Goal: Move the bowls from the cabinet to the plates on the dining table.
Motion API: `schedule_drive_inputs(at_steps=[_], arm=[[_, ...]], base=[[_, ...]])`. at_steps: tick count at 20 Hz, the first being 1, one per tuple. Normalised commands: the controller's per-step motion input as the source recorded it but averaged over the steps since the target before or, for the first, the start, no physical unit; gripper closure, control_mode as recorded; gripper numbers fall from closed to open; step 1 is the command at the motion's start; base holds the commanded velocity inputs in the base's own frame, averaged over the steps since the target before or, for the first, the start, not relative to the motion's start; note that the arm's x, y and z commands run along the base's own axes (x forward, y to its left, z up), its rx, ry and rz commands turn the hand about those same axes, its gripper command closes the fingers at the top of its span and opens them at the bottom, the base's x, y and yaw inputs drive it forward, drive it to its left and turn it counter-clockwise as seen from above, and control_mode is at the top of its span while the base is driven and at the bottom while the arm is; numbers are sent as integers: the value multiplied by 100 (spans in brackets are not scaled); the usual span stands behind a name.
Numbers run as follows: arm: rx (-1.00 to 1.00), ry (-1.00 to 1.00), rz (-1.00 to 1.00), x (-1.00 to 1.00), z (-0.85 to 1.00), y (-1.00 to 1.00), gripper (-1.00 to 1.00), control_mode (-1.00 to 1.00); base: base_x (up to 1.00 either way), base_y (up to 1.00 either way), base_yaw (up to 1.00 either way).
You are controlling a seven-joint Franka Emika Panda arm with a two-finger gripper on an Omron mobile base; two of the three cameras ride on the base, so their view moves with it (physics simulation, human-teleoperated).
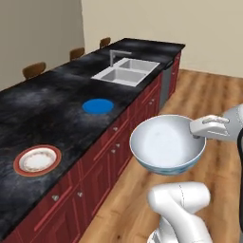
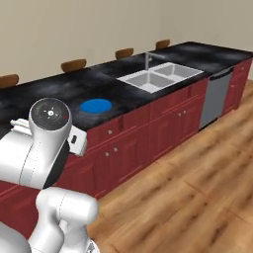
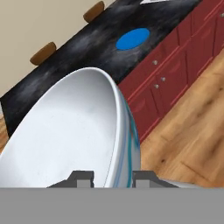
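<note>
Jaws of the gripper [image 3: 110,176] pinch the rim of the white bowl [image 1: 167,144], held off the dining table [image 1: 57,102]; it looks rigid, glossy, breakable, so that thin-rim hold seems slip-prone.

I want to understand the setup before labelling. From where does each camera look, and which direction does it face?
Left base view: behind the arm's left, looking along the dining table; shows the pincer gripping the white bowl.
Right base view: behind the arm's right, facing the table front; shows the arm's joints.
Hand view: on the hand, looking along the bowl's rim towards the table; shows the fingertips.
All share the blue plate on the table.
</note>
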Motion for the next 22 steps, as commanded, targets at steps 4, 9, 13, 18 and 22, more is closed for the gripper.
schedule_drive_inputs(at_steps=[4,9,13,18,22], arm=[[0,0,0,0,0,0,100,100],[0,0,0,0,0,0,100,100],[0,0,0,0,0,0,100,100],[0,0,0,0,0,0,100,100],[0,0,0,0,0,0,100,100]], base=[[18,0,37],[17,0,37],[17,0,36],[19,0,35],[17,0,35]])
